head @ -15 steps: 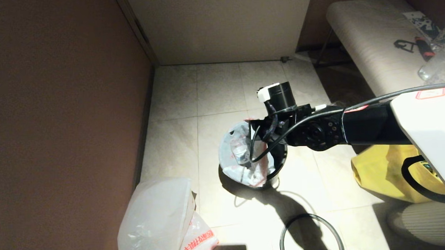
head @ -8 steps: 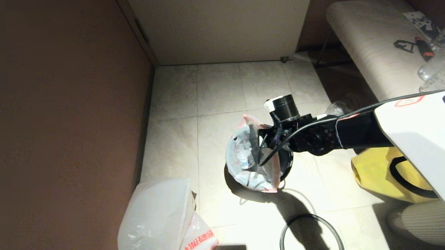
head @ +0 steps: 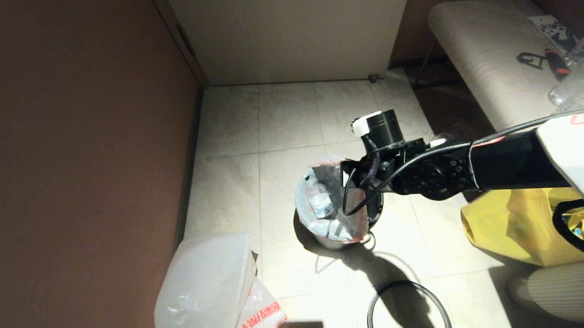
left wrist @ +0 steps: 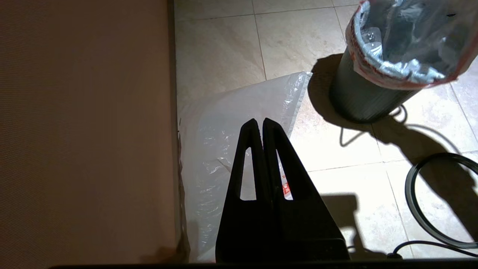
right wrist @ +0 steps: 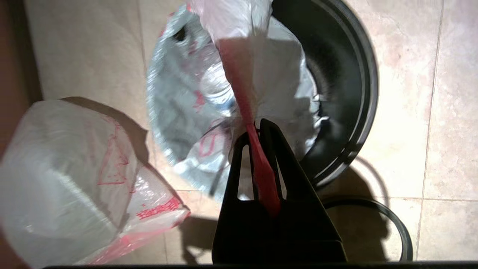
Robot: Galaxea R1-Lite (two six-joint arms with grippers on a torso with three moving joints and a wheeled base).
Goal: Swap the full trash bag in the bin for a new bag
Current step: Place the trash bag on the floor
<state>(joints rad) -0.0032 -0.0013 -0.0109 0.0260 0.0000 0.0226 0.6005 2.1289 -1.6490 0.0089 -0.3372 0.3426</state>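
Over the bin [head: 374,210], the right gripper [right wrist: 257,129] has its jaws clenched on a crinkled orange-pink handle strip of the full trash bag [head: 322,206], thin see-through film inside the round black wall. A second ago the bag's mouth billowed wider and paler. Near left lies the new bag [head: 214,293], milky, red-printed; the left gripper [left wrist: 260,125] hangs there, jaws clenched empty. A thin hoop [head: 406,308] lies near the bin.

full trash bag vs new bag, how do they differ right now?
The full trash bag sits in the bin, its pink handle pinched by the shut right gripper; the new bag lies loose on the floor, untouched. The full trash bag is see-through; the new bag is milkier with red print. Both are thin plastic.
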